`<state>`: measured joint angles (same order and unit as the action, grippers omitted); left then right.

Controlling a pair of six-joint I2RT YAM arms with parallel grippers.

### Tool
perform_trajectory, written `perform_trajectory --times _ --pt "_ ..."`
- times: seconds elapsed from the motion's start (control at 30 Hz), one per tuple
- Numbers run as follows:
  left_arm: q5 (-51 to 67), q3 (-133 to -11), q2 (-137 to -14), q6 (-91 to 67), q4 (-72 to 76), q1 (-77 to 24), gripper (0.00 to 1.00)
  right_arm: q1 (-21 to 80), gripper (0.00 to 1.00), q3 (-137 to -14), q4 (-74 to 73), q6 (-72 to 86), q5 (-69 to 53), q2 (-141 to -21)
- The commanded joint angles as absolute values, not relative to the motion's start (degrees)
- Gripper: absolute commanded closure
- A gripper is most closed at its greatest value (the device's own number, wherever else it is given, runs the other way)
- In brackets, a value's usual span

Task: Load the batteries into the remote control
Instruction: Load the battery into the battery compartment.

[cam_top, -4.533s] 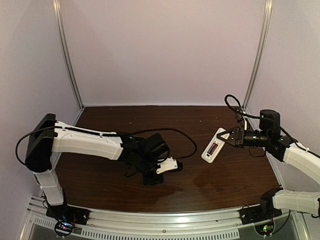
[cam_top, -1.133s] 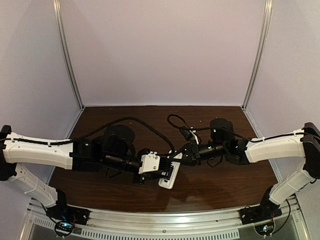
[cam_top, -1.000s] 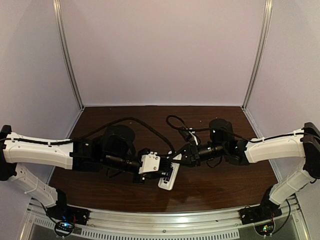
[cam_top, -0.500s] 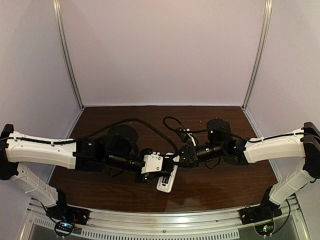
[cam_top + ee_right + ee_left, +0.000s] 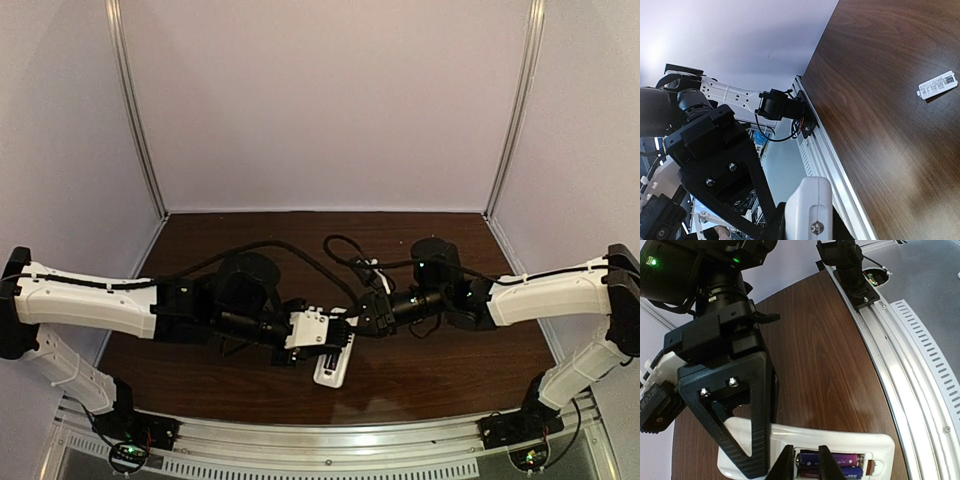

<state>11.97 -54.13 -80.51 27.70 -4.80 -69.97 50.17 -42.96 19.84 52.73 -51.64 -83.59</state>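
Note:
The remote control (image 5: 331, 366) is a white bar held above the table, compartment side up. In the left wrist view its recess (image 5: 850, 442) holds the two batteries side by side, the upper one (image 5: 847, 458) purple, the lower one (image 5: 850, 471) blue and reddish. My right gripper (image 5: 357, 321) is shut on the remote's end; its black fingers (image 5: 745, 405) clamp it. The remote shows edge-on in the right wrist view (image 5: 807, 210). My left gripper (image 5: 806, 450) has its jaws a narrow gap apart, tips over the upper battery's left end, gripping nothing. From above it (image 5: 335, 336) meets the remote.
The small white cover piece (image 5: 937, 85) lies flat on the brown table (image 5: 450, 370), away from both grippers. The aluminium rail (image 5: 900, 370) runs along the near table edge just below the remote. Black cables loop over both forearms at the middle.
4.5 s ago the arms were apart, the right holding the remote at the right. Over the last second the left gripper edged right onto the remote, which shifted slightly left.

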Motion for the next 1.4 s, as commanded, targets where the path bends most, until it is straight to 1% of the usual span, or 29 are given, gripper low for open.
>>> perform_trajectory --times 0.0,0.27,0.43,0.77,1.37 --pt "11.75 -54.93 -80.0 28.98 -4.01 -70.21 0.82 50.67 1.0 -44.63 20.45 52.09 -52.04 -83.66" --pt "13.66 -54.24 -76.94 30.14 -2.21 -71.16 0.8 50.69 1.0 -44.25 21.2 52.47 -52.03 -84.19" --pt "12.6 -53.09 -75.69 30.23 -1.78 -71.15 0.8 50.63 1.0 -44.17 21.63 52.65 -52.12 -84.22" --pt "10.1 -52.9 -77.92 30.38 -3.04 -71.19 0.82 51.43 1.0 -44.54 21.9 52.25 -52.78 -83.94" --pt "10.96 -52.32 -79.77 29.62 -3.16 -70.73 0.88 51.77 1.0 -45.39 22.2 52.12 -53.34 -83.54"
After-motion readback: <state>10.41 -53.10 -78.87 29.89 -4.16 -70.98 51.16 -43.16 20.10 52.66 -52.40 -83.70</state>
